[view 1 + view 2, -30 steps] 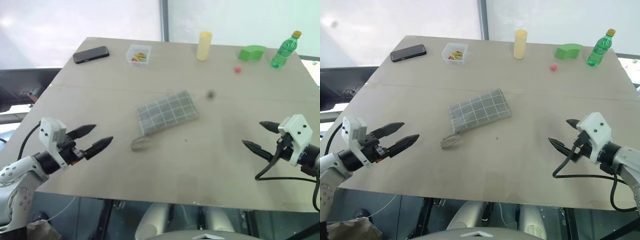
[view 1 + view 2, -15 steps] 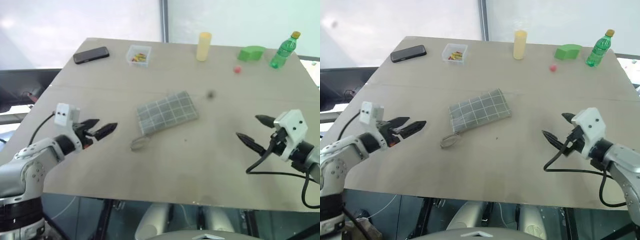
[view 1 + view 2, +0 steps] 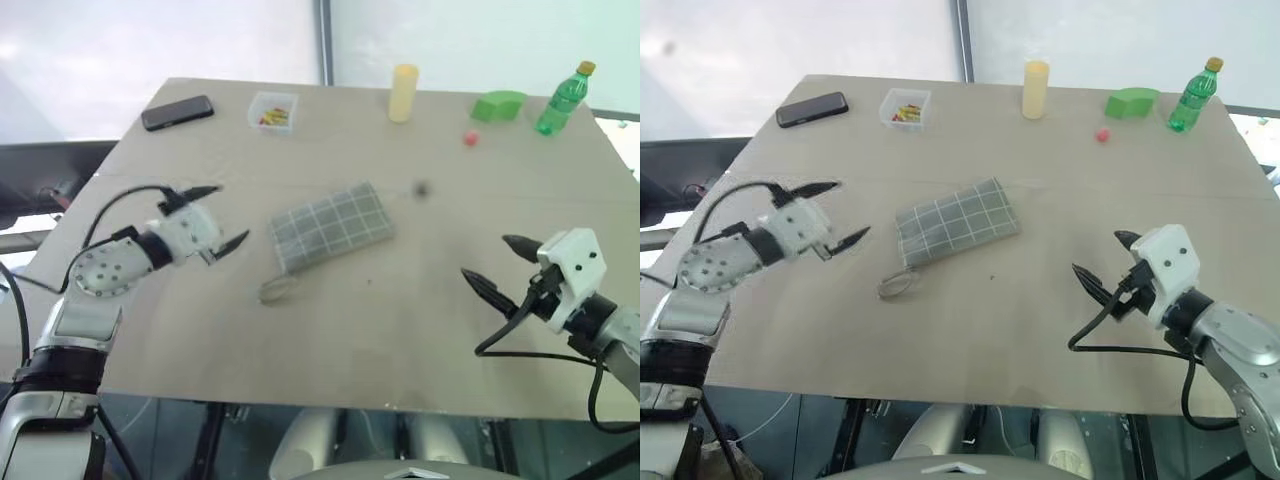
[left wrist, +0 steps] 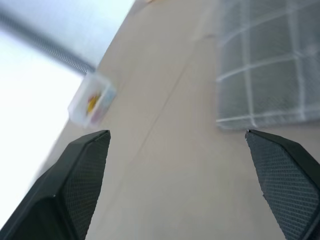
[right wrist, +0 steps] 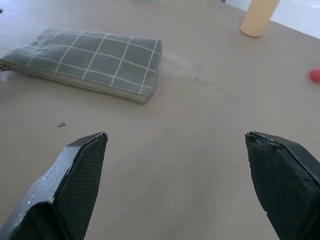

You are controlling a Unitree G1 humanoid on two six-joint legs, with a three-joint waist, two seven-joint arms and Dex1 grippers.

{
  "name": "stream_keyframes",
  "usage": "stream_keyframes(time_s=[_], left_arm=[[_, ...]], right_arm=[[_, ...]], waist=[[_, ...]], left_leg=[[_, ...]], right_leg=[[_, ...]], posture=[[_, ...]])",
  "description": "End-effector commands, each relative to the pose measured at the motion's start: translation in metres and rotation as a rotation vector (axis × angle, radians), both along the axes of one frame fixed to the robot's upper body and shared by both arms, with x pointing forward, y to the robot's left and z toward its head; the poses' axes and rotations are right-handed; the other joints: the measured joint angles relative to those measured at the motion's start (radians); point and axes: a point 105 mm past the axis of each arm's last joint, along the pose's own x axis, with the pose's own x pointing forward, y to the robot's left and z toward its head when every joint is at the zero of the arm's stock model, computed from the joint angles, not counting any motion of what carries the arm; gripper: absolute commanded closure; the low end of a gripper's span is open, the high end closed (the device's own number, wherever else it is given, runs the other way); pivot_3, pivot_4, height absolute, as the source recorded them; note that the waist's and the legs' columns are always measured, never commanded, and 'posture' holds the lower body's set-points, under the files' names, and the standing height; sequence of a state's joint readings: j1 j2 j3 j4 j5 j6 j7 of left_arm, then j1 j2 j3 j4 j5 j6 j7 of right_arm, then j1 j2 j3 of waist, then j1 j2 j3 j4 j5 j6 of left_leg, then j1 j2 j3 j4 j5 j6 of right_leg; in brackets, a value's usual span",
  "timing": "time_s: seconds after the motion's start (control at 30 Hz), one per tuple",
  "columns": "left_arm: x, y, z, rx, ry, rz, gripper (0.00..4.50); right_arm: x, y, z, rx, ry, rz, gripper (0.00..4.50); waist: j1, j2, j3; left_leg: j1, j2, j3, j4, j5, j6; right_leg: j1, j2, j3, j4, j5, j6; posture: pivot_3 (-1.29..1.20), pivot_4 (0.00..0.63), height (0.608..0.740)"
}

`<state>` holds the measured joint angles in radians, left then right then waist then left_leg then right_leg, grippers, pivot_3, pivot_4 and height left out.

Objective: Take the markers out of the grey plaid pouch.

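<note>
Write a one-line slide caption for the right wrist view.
Open right gripper faces the closed grey plaid pouch lying flat on the table.

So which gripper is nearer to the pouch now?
Left. The left gripper hovers just beside the pouch, on its left. The right gripper is farther off, to the pouch's right and nearer the table's front edge.

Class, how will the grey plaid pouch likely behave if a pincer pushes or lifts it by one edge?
The grey plaid pouch lies flat and thin on the table, so it probably slides rather than rolls. Being fabric, it would likely sag when lifted by one edge. It looks light.
</note>
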<state>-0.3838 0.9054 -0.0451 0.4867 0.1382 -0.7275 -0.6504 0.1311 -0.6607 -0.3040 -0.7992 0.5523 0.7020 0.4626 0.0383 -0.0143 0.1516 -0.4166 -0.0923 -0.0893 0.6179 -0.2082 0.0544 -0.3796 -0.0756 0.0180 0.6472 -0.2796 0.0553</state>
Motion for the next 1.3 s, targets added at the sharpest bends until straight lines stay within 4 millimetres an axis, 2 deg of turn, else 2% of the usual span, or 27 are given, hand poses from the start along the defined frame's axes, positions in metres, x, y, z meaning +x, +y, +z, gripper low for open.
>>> stream_keyframes(time_s=[0.03,0.13,0.23,0.33,0.53,0.67,0.87,0.97,1.07,1.13,1.23,1.27,1.3], left_arm=[[-0.006,-0.018,-0.014,0.115,-0.093,-0.185,0.00],[-0.003,-0.024,-0.020,0.157,-0.137,-0.241,0.00],[-0.001,-0.028,-0.027,0.186,-0.158,-0.281,0.00],[0.002,-0.031,-0.030,0.208,-0.184,-0.302,0.00],[0.002,-0.036,-0.032,0.246,-0.238,-0.350,0.00],[0.010,-0.043,-0.032,0.282,-0.297,-0.359,0.00],[0.018,-0.051,-0.043,0.326,-0.334,-0.362,0.00],[0.021,-0.057,-0.043,0.321,-0.321,-0.373,0.70],[0.023,-0.059,-0.041,0.306,-0.301,-0.372,1.87],[0.023,-0.060,-0.040,0.287,-0.300,-0.366,2.49],[0.024,-0.062,-0.033,0.229,-0.299,-0.352,3.97],[0.025,-0.062,-0.029,0.204,-0.297,-0.343,4.33],[0.026,-0.062,-0.026,0.183,-0.297,-0.334,4.43]], right_arm=[[-0.003,0.004,0.012,-0.010,-0.061,-0.007,0.00],[-0.011,0.013,0.015,-0.024,-0.086,0.053,0.00],[-0.038,0.041,0.019,-0.083,-0.140,0.283,0.00],[-0.049,0.051,0.016,-0.090,-0.140,0.397,0.00],[-0.048,0.059,0.018,-0.083,-0.168,0.449,0.00],[-0.045,0.061,0.018,-0.083,-0.173,0.455,0.00],[-0.042,0.063,0.018,-0.080,-0.177,0.441,0.00],[-0.041,0.062,0.019,-0.078,-0.177,0.430,0.00],[-0.040,0.062,0.018,-0.079,-0.174,0.422,0.00],[-0.039,0.063,0.018,-0.079,-0.172,0.413,0.00],[-0.035,0.064,0.017,-0.073,-0.169,0.381,0.00],[-0.033,0.064,0.017,-0.056,-0.152,0.368,0.00],[-0.032,0.064,0.015,-0.044,-0.125,0.349,0.00]], waist=[[0.002,0.000,0.000],[0.002,-0.001,0.000],[-0.001,-0.001,0.000],[-0.005,-0.004,-0.002],[-0.018,-0.006,-0.003],[-0.016,-0.008,-0.004],[-0.010,-0.008,-0.005],[-0.007,-0.008,-0.005],[-0.006,-0.009,-0.005],[-0.006,-0.009,-0.005],[0.000,-0.009,-0.006],[0.001,-0.009,-0.006],[0.001,-0.009,-0.006]], left_leg=[[0.000,0.000,0.000,0.000,0.000,0.000],[-0.001,0.000,0.000,0.000,0.003,0.004],[-0.001,0.000,0.000,0.001,0.001,0.006],[0.001,0.000,0.001,0.003,0.001,0.007],[0.002,0.000,0.002,0.015,0.001,0.008],[0.002,0.000,0.002,0.016,0.001,0.007],[0.002,-0.001,0.002,0.016,0.002,0.008],[0.002,-0.001,0.003,0.016,0.002,0.009],[0.002,-0.001,0.003,0.016,0.002,0.009],[0.001,-0.001,0.003,0.016,0.003,0.010],[0.001,-0.001,0.003,0.016,0.003,0.010],[0.001,-0.001,0.003,0.016,0.003,0.010],[0.002,0.000,0.003,0.016,0.002,0.009]], right_leg=[[0.000,0.000,0.000,0.000,0.000,0.000],[0.000,0.001,-0.001,0.000,0.000,0.000],[0.000,0.001,-0.001,0.002,0.000,0.001],[0.000,0.003,-0.003,0.005,0.000,0.001],[0.002,0.004,-0.004,0.014,0.002,0.005],[0.003,0.003,-0.003,0.013,0.004,0.008],[0.003,0.003,-0.003,0.014,0.004,0.008],[0.003,0.003,-0.003,0.014,0.004,0.008],[0.003,0.003,-0.003,0.014,0.004,0.008],[0.002,0.003,-0.003,0.014,0.004,0.008],[0.002,0.003,-0.003,0.014,0.004,0.008],[0.002,0.003,-0.003,0.014,0.004,0.008],[0.003,0.003,-0.003,0.014,0.004,0.008]], posture=[[0.00,0.150,0.740],[0.00,0.150,0.740],[0.00,0.150,0.740],[0.00,0.150,0.740],[0.00,0.150,0.740],[0.00,0.150,0.740],[0.00,0.150,0.740],[0.00,0.150,0.740],[0.00,0.150,0.740],[0.00,0.150,0.740],[0.00,0.150,0.740],[0.00,0.150,0.740],[0.00,0.150,0.740]])
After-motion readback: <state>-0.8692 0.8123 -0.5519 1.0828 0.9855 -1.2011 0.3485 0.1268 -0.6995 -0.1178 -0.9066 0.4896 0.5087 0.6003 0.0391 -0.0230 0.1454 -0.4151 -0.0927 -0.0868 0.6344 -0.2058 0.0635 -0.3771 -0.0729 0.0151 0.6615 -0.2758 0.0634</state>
